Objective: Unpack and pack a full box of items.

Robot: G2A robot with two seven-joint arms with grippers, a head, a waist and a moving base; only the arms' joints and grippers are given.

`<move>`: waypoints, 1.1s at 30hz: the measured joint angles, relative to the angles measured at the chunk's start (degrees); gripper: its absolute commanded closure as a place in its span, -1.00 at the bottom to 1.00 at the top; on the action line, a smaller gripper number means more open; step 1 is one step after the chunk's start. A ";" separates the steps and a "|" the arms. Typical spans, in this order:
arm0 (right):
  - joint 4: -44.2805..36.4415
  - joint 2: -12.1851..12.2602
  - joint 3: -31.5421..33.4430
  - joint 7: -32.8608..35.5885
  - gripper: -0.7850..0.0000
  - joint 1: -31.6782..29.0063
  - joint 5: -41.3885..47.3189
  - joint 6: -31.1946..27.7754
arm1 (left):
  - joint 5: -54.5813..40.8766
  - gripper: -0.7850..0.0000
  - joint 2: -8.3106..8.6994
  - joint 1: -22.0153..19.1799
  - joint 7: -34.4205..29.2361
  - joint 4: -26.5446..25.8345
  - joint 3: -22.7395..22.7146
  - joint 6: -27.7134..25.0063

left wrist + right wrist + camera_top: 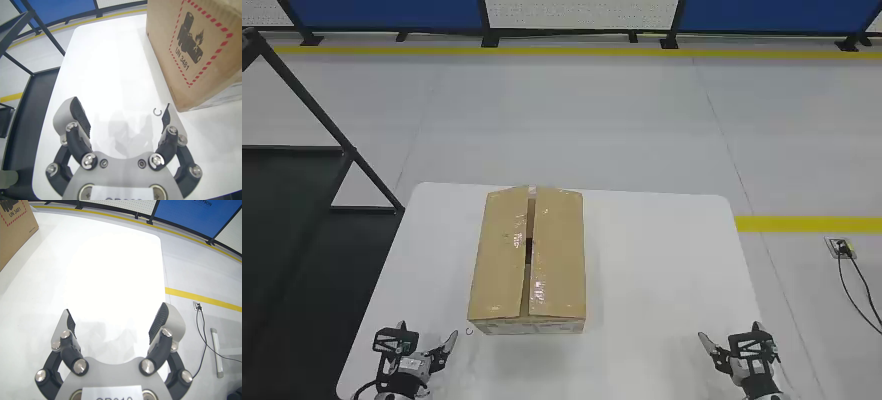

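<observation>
At the middle of the tabletop (662,300) a closed box (530,260) is seen, with a small ring (157,112) laid by its near-left corner. The left gripper (418,345) and right gripper (734,343) are held over the near edge, jaws apart.

A small C-shaped clip (154,112) lies on the white table (662,280), a black metal rack (24,113) alongside.

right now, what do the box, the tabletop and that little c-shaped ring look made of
The box: matte brown cardboard, with shiny clear tape over its top flaps. The tabletop: smooth white, faintly reflective, perhaps laminate or plastic. The ring: thin, grey, open on one side, probably a metal clip.
</observation>
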 measured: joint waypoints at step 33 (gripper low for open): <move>-6.21 -0.63 -0.97 -4.93 -1.00 -1.85 1.38 -1.17 | -4.59 -1.00 -0.30 1.62 10.42 -0.76 -3.42 -4.46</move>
